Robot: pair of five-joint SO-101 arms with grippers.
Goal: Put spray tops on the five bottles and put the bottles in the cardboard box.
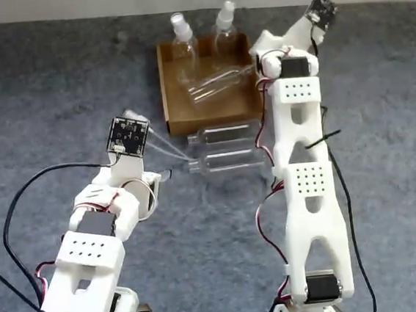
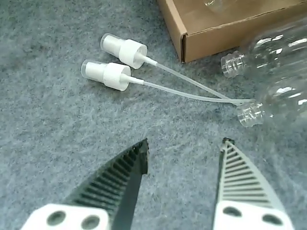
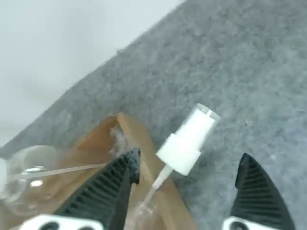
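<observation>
Grey felted worktop [image 1: 53,82] is carrying everything. The right arm is lying stretched out toward the far side, and the left arm is sitting nearer the front.

Cardboard box [image 1: 177,103] is sitting far-middle. Two upright bottles [image 1: 184,44] are standing along its back wall, tops on. A third bottle [image 1: 212,88] is lying inside the box on its side with a tube showing in it; its top is not yet seated.

Two bare-necked bottles [image 1: 228,134] are lying side by side on the worktop just outside the box's front wall, necks pointing toward the left arm.

Right pincer [image 3: 189,160] is spreading wide over the box's far right corner. A not yet seated spray top [image 3: 188,139] is sitting between the jaws, apparently untouched.

Left pincer [image 2: 184,148] is partway open, holding nothing, and hovering near the two loose spray tops [image 2: 125,49]. These are lying parallel on the worktop just beside the box corner. Their dip tubes [image 2: 184,79] are trailing to the open necks.

Handling, by judgement:
- The bottles are looking thin-walled, light and slick, so they are likely to roll and dent. Pinch across the body near the shoulder, gently.
- The spray tops are looking featherweight. The collar is the stiff part, so take hold there.
- The tubes are looking limp and prone to kinking, so avoid gripping them.
</observation>
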